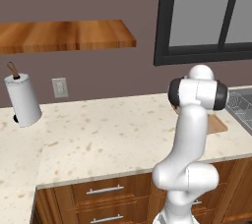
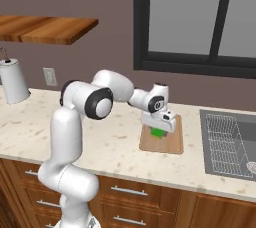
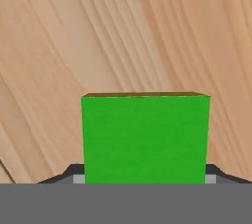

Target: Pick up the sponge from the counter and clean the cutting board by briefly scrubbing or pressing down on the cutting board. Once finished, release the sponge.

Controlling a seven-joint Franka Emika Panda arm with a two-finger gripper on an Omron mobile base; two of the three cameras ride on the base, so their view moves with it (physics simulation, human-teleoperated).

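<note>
The bright green sponge (image 2: pixel 158 133) sits between the fingers of my gripper (image 2: pixel 159 130), which is shut on it low over the light-brown cutting board (image 2: pixel 165 144). In the hand view the sponge (image 3: pixel 145 137) is a green block seen close up. Dark fingertips (image 3: pixel 72 173) flank it at both lower corners, and the board's wood grain (image 3: pixel 98 36) lies right behind it. I cannot tell whether the sponge touches the board. The board lies on the beige speckled counter (image 2: pixel 115 142), left of the sink. In the left base view a corner of the board (image 1: pixel 217 125) pokes out from behind my arm.
A sink (image 2: pixel 229 144) with a wire rack lies right of the board. A paper towel roll (image 1: pixel 22 100) stands at the far left by the wall. A dark wooden shelf (image 1: pixel 64 35) hangs above the counter. Drawers (image 1: pixel 106 189) run below its front edge.
</note>
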